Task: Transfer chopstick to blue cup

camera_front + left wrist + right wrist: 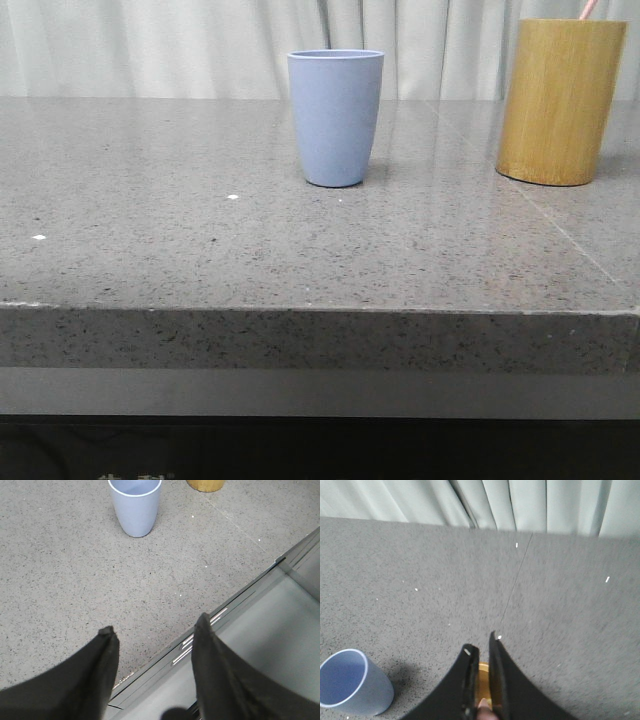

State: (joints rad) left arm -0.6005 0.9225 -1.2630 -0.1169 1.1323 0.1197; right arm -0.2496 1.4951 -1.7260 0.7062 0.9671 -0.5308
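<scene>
Blue cup (335, 117) upright on the grey stone table (180, 250), open mouth up, narrower at the base. To its right in the front view, well apart from it, a taller, wider bamboo holder (560, 100), also upright. Chopstick (588, 8) standing in that holder, only its pale pink tip clear of the rim, long axis near vertical and leaning slightly away from the cup at the top. Pale curtain (150, 45) behind both.

Left gripper (155, 630) low over the near edge of the table, black fingers (100, 670) spread wide apart with nothing between them; cup (135, 505) ahead of it and the base of the holder (205, 485) farther off beside the cup.

Right gripper (481, 652) right above the holder (484, 680), fingers (497, 680) drawn close together with a narrow gap, a small pinkish bit (484, 711) lodged low in that gap, apparently the chopstick end. Whether the fingers actually press on it, cannot tell. Cup (352, 682) off to one side of the holder in this view, interior empty as far as visible.
</scene>
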